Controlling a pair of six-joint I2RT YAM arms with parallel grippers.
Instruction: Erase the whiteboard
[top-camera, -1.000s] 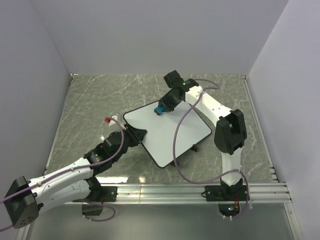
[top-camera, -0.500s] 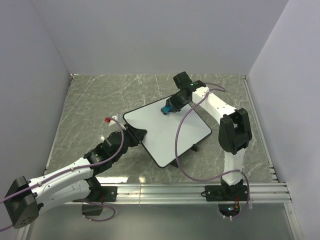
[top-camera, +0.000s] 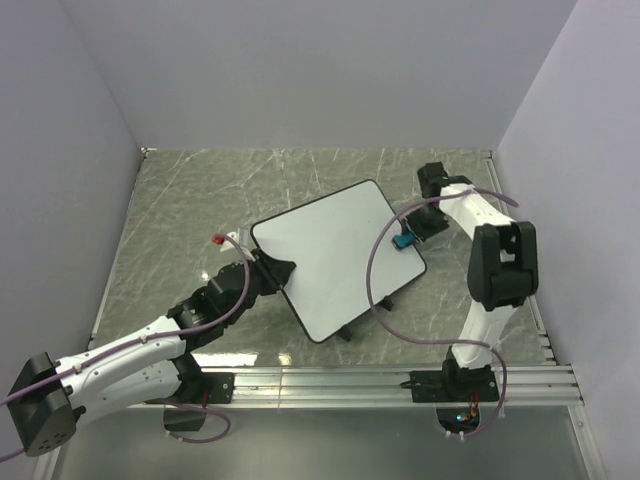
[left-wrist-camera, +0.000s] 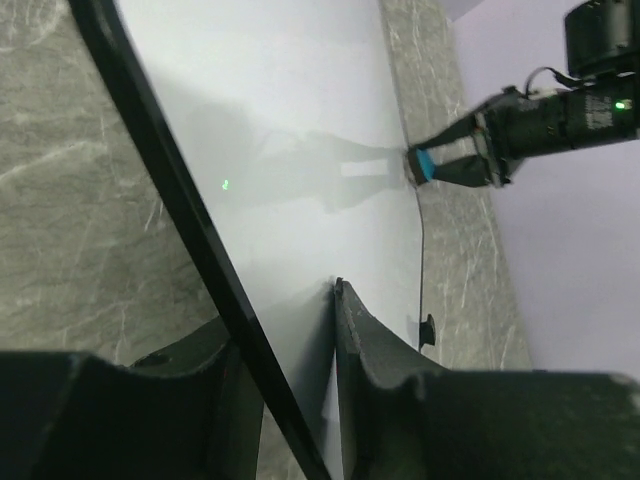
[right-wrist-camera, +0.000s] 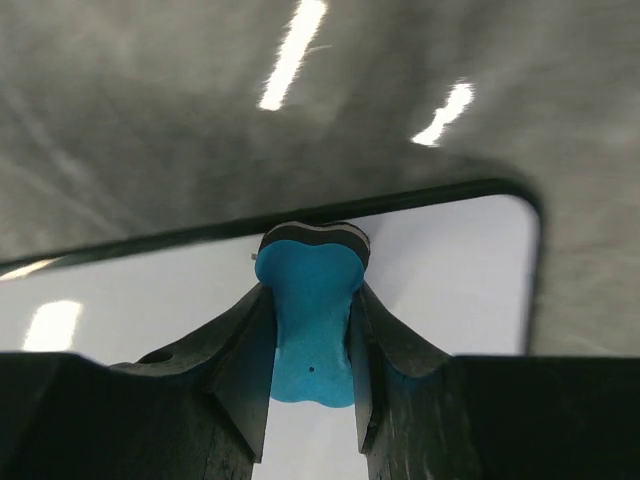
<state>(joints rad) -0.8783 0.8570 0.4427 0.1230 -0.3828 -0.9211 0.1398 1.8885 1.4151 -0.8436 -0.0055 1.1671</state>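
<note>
The whiteboard lies slanted at the table's middle, its white face free of marks, with two small black feet on its near-right edge. My left gripper is shut on the board's left rim; in the left wrist view the black rim runs between the fingers of the left gripper. My right gripper is shut on a blue eraser at the board's right edge. In the right wrist view the eraser presses its dark felt onto the white board near a rounded corner.
A small white object with a red tip is fixed to my left gripper. Grey walls close in the marbled table on three sides. A metal rail runs along the near edge.
My right gripper has swept the eraser from the board's far edge to its right edge. The board has turned and shifted a little. The left gripper stays clamped.
</note>
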